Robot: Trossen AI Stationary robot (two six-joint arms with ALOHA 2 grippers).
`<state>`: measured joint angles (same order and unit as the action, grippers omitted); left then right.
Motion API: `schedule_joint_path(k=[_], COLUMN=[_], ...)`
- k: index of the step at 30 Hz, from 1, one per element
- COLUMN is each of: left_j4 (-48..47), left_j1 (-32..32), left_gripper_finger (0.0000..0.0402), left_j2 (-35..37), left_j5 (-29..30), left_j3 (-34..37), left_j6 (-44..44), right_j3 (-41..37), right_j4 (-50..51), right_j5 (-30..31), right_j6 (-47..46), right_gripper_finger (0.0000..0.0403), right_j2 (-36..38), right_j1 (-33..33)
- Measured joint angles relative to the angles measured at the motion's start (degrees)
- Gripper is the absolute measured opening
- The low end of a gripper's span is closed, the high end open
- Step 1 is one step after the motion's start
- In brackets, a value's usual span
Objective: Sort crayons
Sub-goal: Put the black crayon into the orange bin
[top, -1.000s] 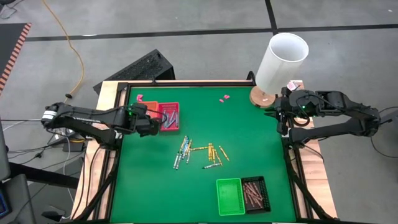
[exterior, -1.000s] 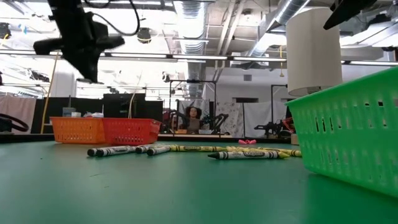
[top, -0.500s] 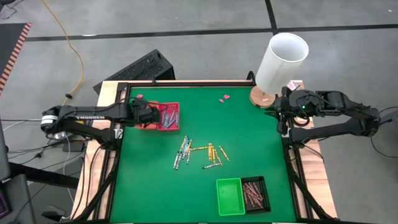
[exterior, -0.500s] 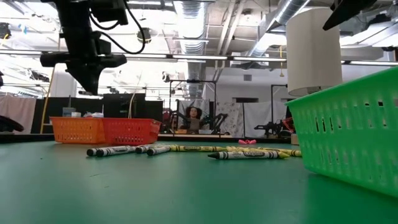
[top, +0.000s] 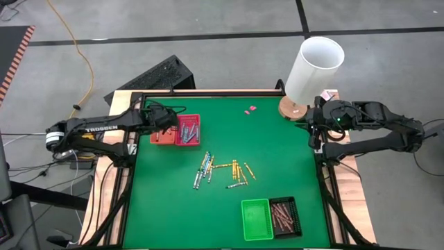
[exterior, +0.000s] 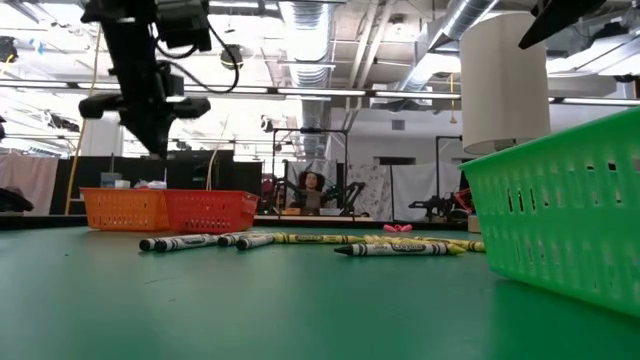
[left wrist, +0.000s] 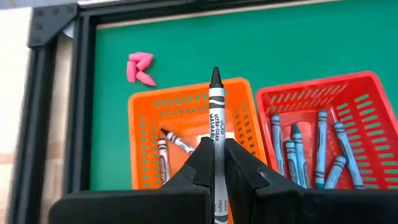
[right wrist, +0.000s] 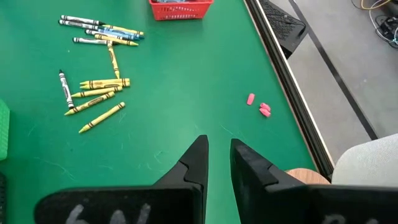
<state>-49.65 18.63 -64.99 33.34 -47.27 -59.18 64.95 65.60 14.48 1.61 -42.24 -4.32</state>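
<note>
Left wrist view: grey crayon clamped upright between closed fingers of left pincer, tip pointing over orange basket. Already lying in that basket: at least two grey crayons. In adjacent red basket: several blue crayons. Pink scraps on green counter just beyond orange basket.

High view: left pincer now positioned above orange basket, having moved only a short way over the last second. Meaning for the task: transport stage nearly complete, release into the grey-crayon basket judged the next step. Required for release: crayon fully over the basket interior, not its rim; otherwise risk of the stick bouncing onto the counter.

Remaining loose crayons scattered mid-counter, grey, blue and yellow mixed; much sorting still outstanding. Green basket near front edge, apparently empty; black basket beside it holding brown-red sticks.

Right pincer parked at counter's right edge near white cylinder, fingers slightly parted, holding nothing, unmoved.
</note>
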Motion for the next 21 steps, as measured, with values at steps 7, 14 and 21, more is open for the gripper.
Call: schedule_joint_path(k=[7, 14, 21], left_j4=[9.1, 16.0, 18.3], left_j1=[1.3, 1.9, 2.1], left_gripper_finger=[0.0002, 0.0002, 0.0005], left_j2=[0.3, 0.5, 0.5], left_j5=[-4.4, -4.7, -4.9], left_j3=[8.7, 14.2, 16.1], left_j6=[-0.4, -1.5, -1.7], right_j3=[0.0, 0.0, 0.0], right_j4=[0.0, 0.0, 0.0], right_j5=[0.7, 0.7, 0.7], right_j6=[0.6, 1.9, 1.9], right_gripper_finger=[0.0068, 0.0068, 0.0068], right_j2=[0.0, 0.0, 0.0], right_j1=[0.0, 0.0, 0.0])
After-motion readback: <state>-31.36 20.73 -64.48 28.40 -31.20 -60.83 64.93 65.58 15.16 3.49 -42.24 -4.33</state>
